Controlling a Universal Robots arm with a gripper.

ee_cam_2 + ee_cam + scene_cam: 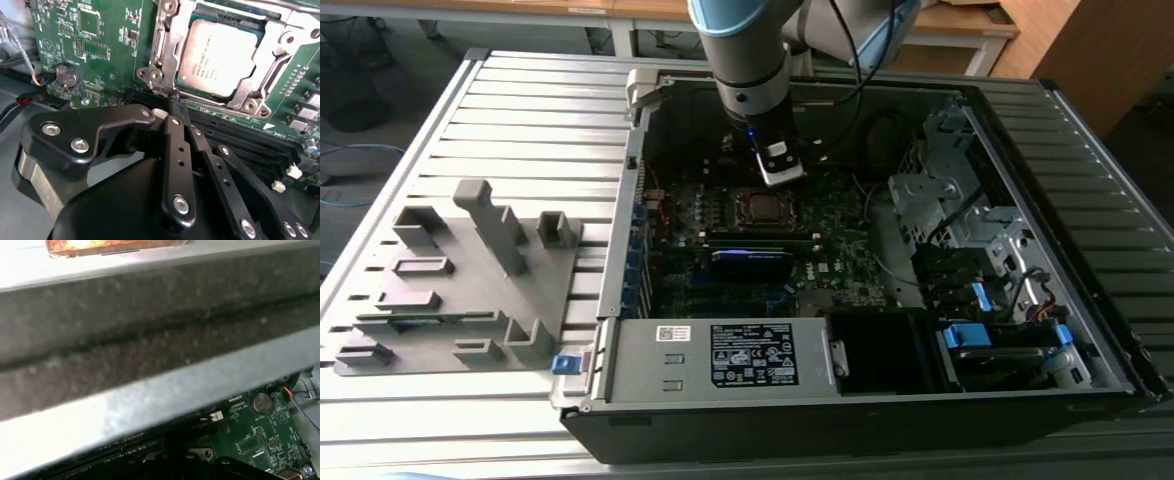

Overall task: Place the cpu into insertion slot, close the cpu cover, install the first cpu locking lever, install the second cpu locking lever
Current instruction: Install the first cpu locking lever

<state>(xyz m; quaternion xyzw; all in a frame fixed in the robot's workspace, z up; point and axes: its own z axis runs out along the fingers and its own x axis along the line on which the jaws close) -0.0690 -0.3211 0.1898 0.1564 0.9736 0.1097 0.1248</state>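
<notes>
Ribbed grey surface (520, 110) carries open case (854, 400). Second wrist view: cpu (222, 55) seated under cover (165, 55). Pincer (176, 102) narrow, empty.

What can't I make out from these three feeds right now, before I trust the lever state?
1. Exterior view: the insertion slot is too small to tell whether the levers are latched.
2. Second wrist view: the claw covers the near corner of the cpu cover, and the picture edge cuts off its far side.
3. First wrist view: a grey case wall blocks the socket area.
</notes>
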